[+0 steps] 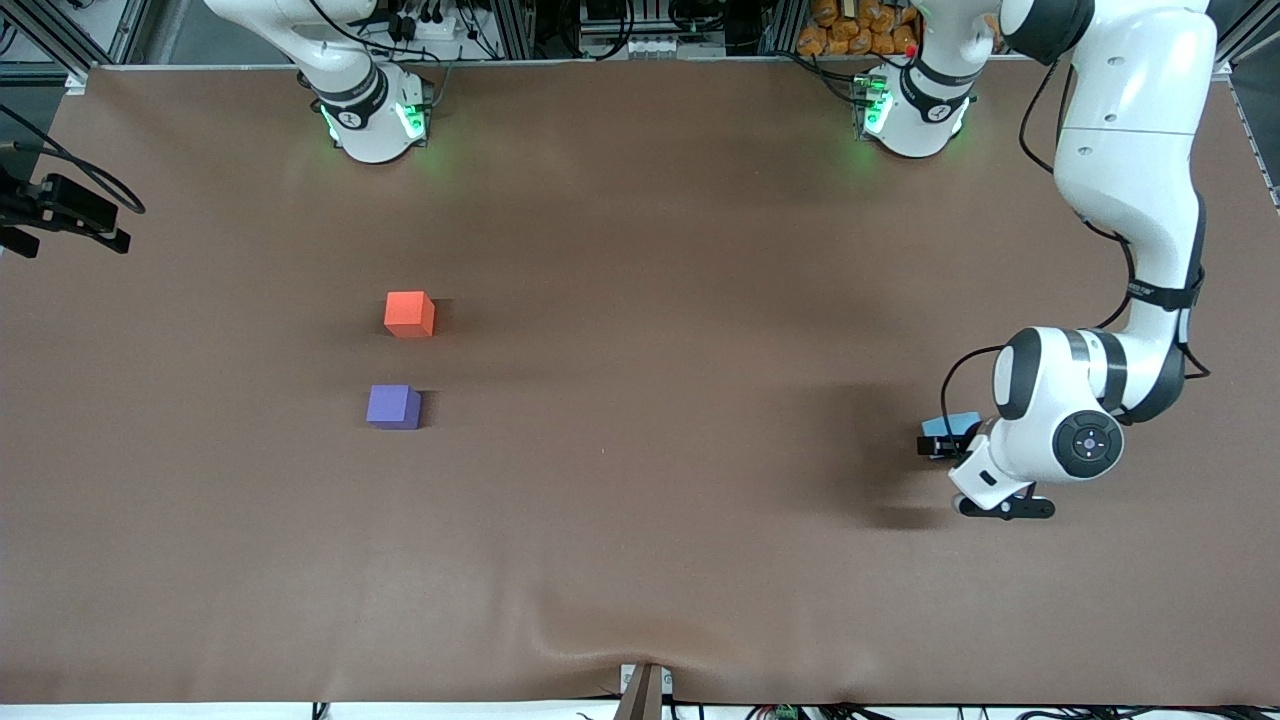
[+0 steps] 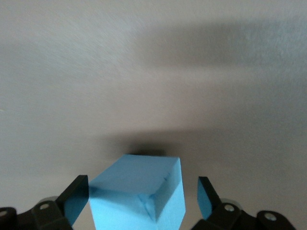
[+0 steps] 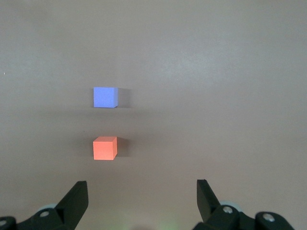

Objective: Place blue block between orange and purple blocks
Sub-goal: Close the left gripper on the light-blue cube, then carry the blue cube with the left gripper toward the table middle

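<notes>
The left claw (image 1: pixel 950 443) is low over the brown cloth-covered surface (image 1: pixel 640 520) at the left arm's end of the table. Its two black fingers (image 2: pixel 72 199) stand spread wider than the small light sky-blue matte cube (image 2: pixel 139 194), which sits on the surface between them. In the left wrist view a strip of surface shows between the cube and one finger, while at the other finger the blue reaches up to the pad, so whether that pad touches the cube cannot be told. The cube is turned slightly, one corner edge facing the wrist camera. In the front view only a part of the sky-blue cube (image 1: pixel 952 424) shows beside the left arm's white wrist.

The right claw (image 3: pixel 141 203) is held high and its arm waits. Its fingers are wide apart and hold nothing. Below and ahead of it, in the right wrist view, lie the small bright orange-red matte cube (image 3: pixel 104 147) and the small violet-purple matte cube (image 3: pixel 105 97), the orange one closer to that claw. In the front view the orange-red cube (image 1: pixel 409 314) and the violet-purple cube (image 1: pixel 393 407) sit toward the right arm's end of the surface, near each other with a bare gap between them, well apart from the left claw and the sky-blue cube.
</notes>
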